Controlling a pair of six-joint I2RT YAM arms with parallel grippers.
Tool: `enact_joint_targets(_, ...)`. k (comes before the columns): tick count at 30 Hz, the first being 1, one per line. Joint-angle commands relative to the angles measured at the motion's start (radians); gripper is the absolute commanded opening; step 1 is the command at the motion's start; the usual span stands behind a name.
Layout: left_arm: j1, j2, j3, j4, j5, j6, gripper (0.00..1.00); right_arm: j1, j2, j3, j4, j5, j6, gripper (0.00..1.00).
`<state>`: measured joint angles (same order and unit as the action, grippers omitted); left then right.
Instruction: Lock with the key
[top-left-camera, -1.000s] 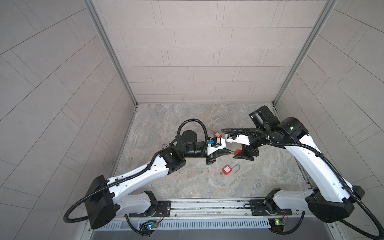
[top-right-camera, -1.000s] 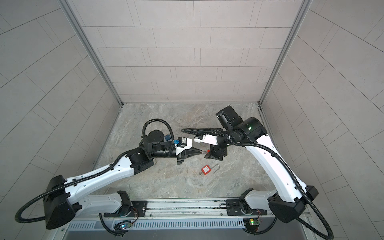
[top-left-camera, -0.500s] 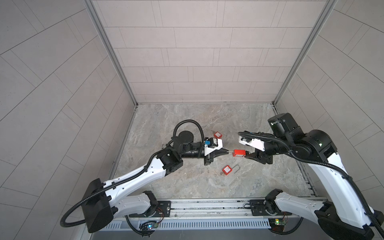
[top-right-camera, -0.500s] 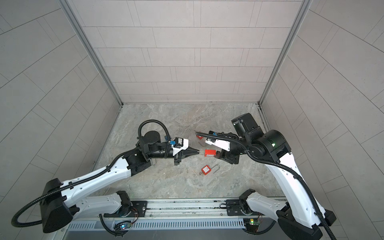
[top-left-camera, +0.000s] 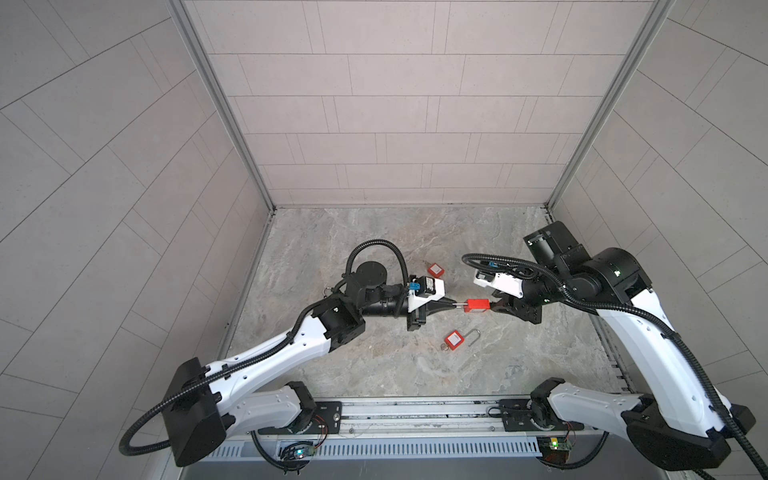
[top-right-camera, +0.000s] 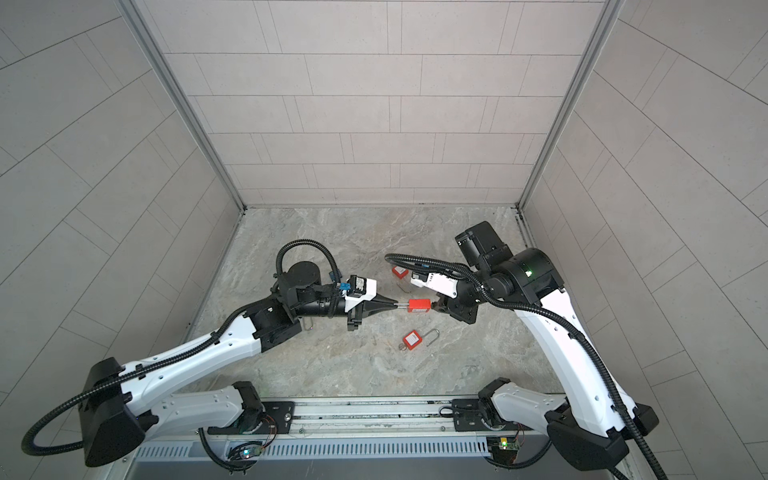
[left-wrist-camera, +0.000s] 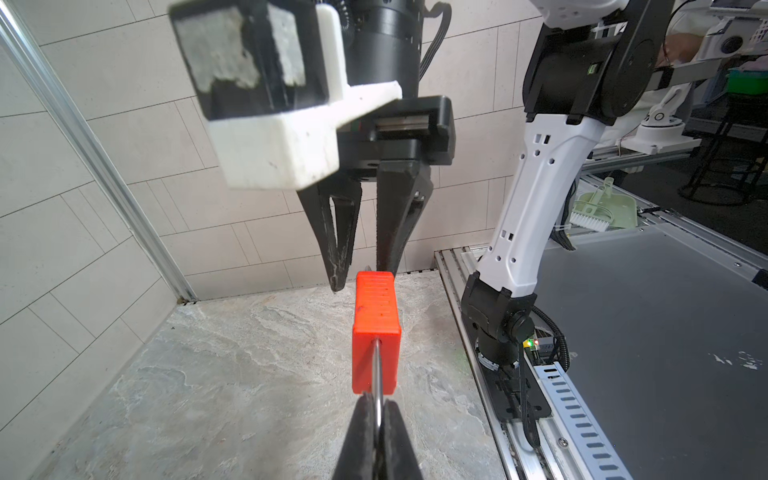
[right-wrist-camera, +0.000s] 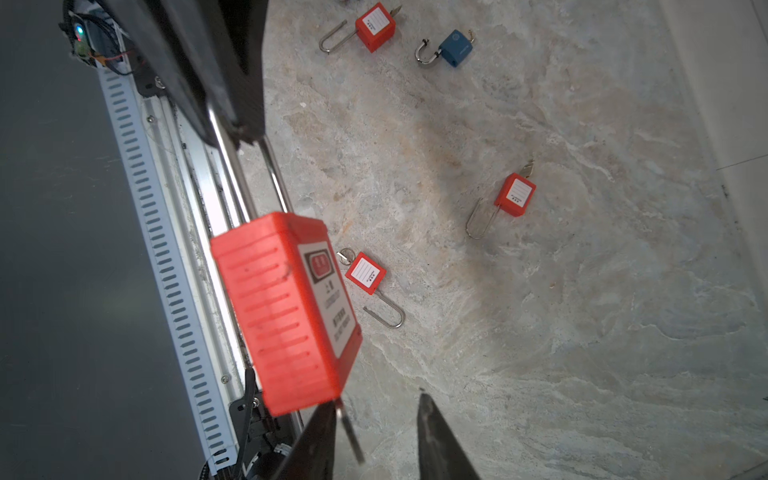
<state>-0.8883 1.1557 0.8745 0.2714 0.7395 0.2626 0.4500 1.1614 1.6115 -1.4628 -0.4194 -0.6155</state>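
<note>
Top views show two white-and-black robot arms meeting over a marbled floor (top-left-camera: 374, 365), with a red padlock (top-left-camera: 477, 305) held in the air between them. The left gripper (top-left-camera: 455, 306) comes to the padlock from the left. Its jaws are pressed together on the metal shackle (left-wrist-camera: 377, 374), so the red body sticks out past the fingertips, clear of the floor. The right gripper (top-left-camera: 494, 306) is at the opposite end of the padlock, where the keyhole is.

In the left wrist view, the padlock (left-wrist-camera: 376, 332) stands end-on, and the right gripper (left-wrist-camera: 360, 280) straddles its far end with a gap between the two black fingers.

In the right wrist view, a thin metal key (right-wrist-camera: 349, 432) pokes out of the padlock (right-wrist-camera: 286, 311). The right gripper (right-wrist-camera: 376, 401) is spread. One finger (right-wrist-camera: 320, 432) lies against the key and the other (right-wrist-camera: 436, 436) stands apart from it, so nothing is pinched.

Other locks lie on the floor. A second red lock (top-left-camera: 454, 339) with its shackle swung open lies near the padlock, on the side towards the arm bases. A third red lock (top-left-camera: 435, 270) is near the padlock on the side away from the bases. The right wrist view also shows a blue lock (right-wrist-camera: 456, 48) and a fourth red lock (right-wrist-camera: 376, 25) side by side, well apart from the padlock.
</note>
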Motion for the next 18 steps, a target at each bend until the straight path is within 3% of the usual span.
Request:
enact_joint_targets(1, 0.002, -0.021, 0.019, 0.037, 0.026, 0.009, 0.0, -0.005, -0.016, -0.016, 0.026, -0.018, -0.024, 0.32)
enact_joint_targets(12, 0.002, -0.013, 0.038, 0.005, 0.035, -0.016, 0.0, -0.004, -0.032, -0.045, 0.024, -0.069, -0.075, 0.26)
enact_joint_targets(18, 0.026, -0.032, 0.059, -0.088, 0.048, 0.023, 0.0, 0.001, -0.025, -0.044, 0.035, -0.077, -0.118, 0.16)
